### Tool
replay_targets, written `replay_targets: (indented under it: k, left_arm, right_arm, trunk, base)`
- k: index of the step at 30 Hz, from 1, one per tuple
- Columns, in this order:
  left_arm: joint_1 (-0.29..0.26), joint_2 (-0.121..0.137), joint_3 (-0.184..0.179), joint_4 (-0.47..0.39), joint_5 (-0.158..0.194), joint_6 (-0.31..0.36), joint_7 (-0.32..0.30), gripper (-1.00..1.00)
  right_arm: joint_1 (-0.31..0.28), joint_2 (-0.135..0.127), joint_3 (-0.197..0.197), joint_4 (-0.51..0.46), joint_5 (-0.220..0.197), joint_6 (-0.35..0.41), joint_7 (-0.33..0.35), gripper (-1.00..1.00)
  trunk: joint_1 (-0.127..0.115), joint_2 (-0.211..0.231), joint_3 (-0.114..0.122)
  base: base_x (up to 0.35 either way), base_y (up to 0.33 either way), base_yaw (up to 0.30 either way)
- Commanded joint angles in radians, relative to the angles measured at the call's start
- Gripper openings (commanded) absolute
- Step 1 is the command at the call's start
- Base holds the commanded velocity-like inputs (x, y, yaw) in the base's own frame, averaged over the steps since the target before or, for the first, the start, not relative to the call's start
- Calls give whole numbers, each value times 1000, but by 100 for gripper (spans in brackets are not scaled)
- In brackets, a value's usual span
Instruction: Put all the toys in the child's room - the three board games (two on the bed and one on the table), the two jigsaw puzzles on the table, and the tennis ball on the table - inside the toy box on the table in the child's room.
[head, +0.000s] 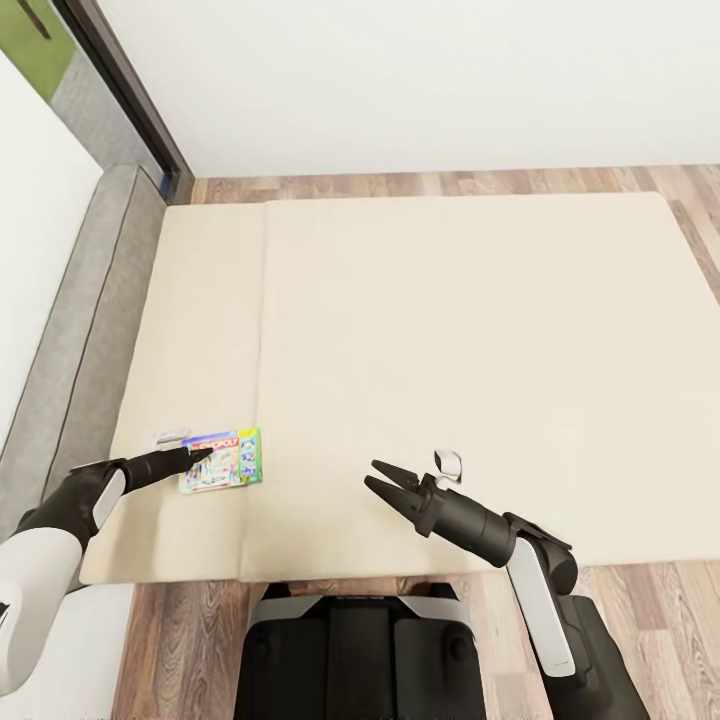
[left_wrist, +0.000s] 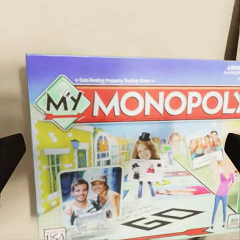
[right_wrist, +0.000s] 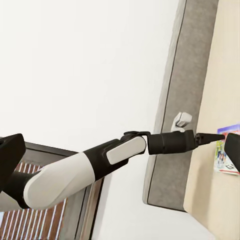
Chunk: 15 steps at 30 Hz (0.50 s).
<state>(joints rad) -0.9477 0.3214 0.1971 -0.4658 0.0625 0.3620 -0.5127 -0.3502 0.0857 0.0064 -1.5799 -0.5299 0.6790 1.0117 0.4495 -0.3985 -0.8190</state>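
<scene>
A white-and-green board game (head: 221, 460) is lying flat near the front left corner of the cream bed (head: 450, 330), which is sitting on plank floor (head: 440, 183) against a white wall. The left gripper (head: 196, 457) is reaching over it, fingers spread; the right gripper (head: 381, 478) is hovering open above bare mattress.

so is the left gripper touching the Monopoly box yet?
Cannot tell. In the head view the left gripper tips overlap the Monopoly box edge, but no view shows contact or gap plainly.

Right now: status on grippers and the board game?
Left gripper open, at the board game edge, not gripping. Right gripper open, empty, over the bed. Nothing blocking.
</scene>
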Motion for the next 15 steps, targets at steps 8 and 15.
replay_targets:
  k: [8, 15]
  left_arm:
    - [0, 1, 4, 0, 7, 10, -4, 100]
    - [0, 1, 4, 0, 7, 11, -4, 100]
  right_arm:
    - [0, 0, 0, 0, -5, 7, 0, 100]
    - [0, 0, -1, 0, -5, 7, -1, 100]
  trunk:
    - [0, -2, -14]
    - [0, -2, -26]
  base:
    - [0, 0, 0]
    - [0, 0, 0]
